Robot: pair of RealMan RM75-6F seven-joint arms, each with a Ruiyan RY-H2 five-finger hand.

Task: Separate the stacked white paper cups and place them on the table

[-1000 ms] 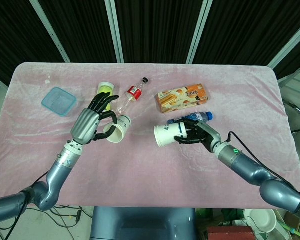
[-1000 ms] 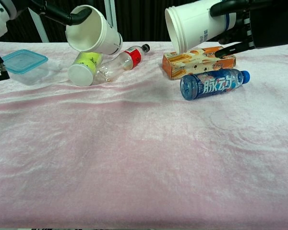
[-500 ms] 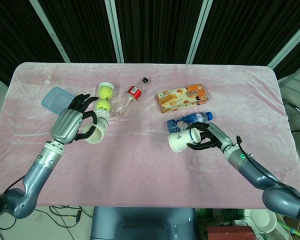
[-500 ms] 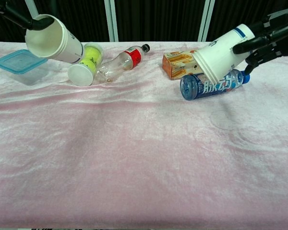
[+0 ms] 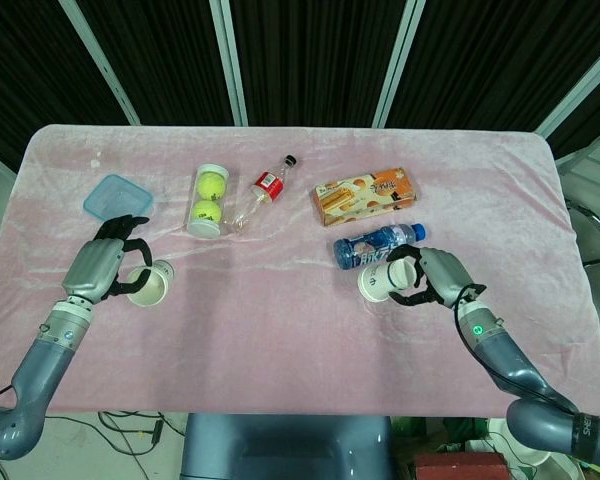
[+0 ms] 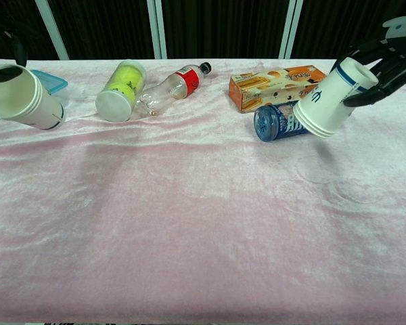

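Cups split, both held tilted well above the cloth

One paper cup [image 5: 148, 284] is gripped in the left hand [image 5: 102, 268], the other cup [image 6: 328, 106] in the right hand [image 5: 432, 275], mouths sideways; neither is in contact with the table [image 5: 300, 330]. Just beyond the right hand, a blue bottle [image 5: 376, 243] could get knocked, and a tilted release would probably roll either cup.
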